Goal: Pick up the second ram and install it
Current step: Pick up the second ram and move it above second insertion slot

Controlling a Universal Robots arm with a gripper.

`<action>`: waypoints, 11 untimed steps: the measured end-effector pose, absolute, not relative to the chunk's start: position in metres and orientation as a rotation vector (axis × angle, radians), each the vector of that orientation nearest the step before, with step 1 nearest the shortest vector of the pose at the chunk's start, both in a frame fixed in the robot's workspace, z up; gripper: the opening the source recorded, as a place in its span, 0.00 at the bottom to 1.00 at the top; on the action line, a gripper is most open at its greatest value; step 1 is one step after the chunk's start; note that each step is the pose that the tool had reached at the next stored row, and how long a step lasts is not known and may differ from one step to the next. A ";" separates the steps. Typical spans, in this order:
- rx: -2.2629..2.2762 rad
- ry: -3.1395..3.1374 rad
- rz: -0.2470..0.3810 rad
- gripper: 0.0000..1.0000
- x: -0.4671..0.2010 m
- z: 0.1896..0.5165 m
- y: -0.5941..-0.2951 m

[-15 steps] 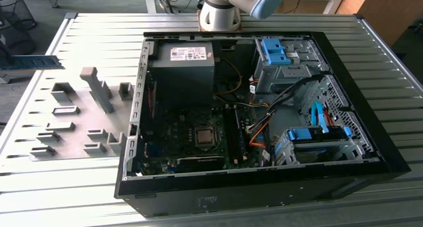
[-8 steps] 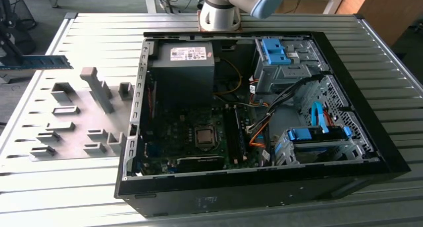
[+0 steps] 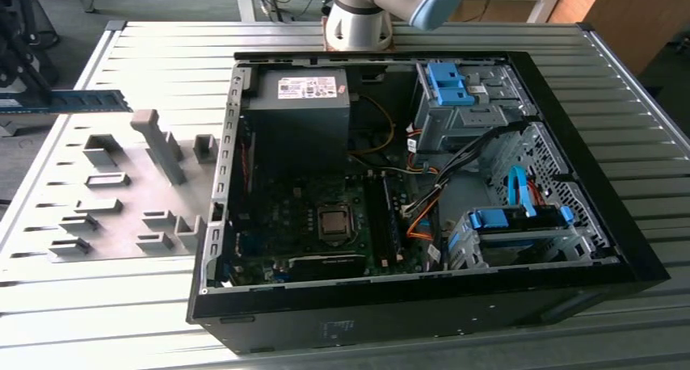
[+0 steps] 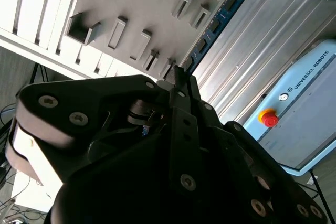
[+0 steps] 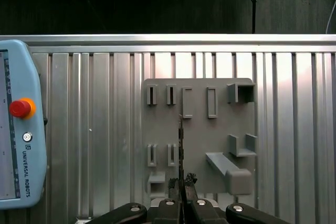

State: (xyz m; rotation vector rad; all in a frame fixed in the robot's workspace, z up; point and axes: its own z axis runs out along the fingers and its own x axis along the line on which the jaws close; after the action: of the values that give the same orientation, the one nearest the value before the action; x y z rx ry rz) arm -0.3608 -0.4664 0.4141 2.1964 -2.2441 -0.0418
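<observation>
A ribbed aluminium table (image 3: 108,330) fills the workspace, with a dark floor beyond its edge in the first wrist view. The gripper (image 5: 182,182) is clenched on the second ram (image 5: 180,145). In that view the board is seen edge-on, a thin dark line running straight out from between the fingertips. In the second wrist view the gripper (image 4: 178,77) holds the blue board (image 4: 215,24) near its middle, and its chips show along the length reaching away from the fingers.

The ram hangs in the air, apart from the surface. Directly beyond it, further from the gripper, lies a grey holder plate (image 5: 199,129) with raised slots and brackets, flat on the table. Off to one side of the gripper sits a light-blue teach pendant (image 5: 21,129) with a red button.

In the exterior view the ram (image 3: 76,101) shows as a level blue strip at the far edge of the exterior view's left, above the holder plate (image 3: 119,216). The open computer case (image 3: 431,305) lies on its side well apart from it, towards the exterior view's right, with the motherboard (image 3: 291,216) exposed. The arm's base (image 3: 361,23) stands behind the case.
</observation>
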 end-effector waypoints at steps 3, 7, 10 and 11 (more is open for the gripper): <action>2.196 -2.244 -0.042 0.14 -0.354 0.414 -0.466; 2.196 -2.244 -0.042 0.14 -0.344 0.414 -0.466; 2.196 -2.244 -0.042 0.14 -0.337 0.414 -0.466; 2.196 -2.244 -0.042 0.14 -0.335 0.414 -0.466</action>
State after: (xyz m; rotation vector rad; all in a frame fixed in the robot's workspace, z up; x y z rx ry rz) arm -0.3349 -0.4664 0.4140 2.1963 -2.2441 -0.0417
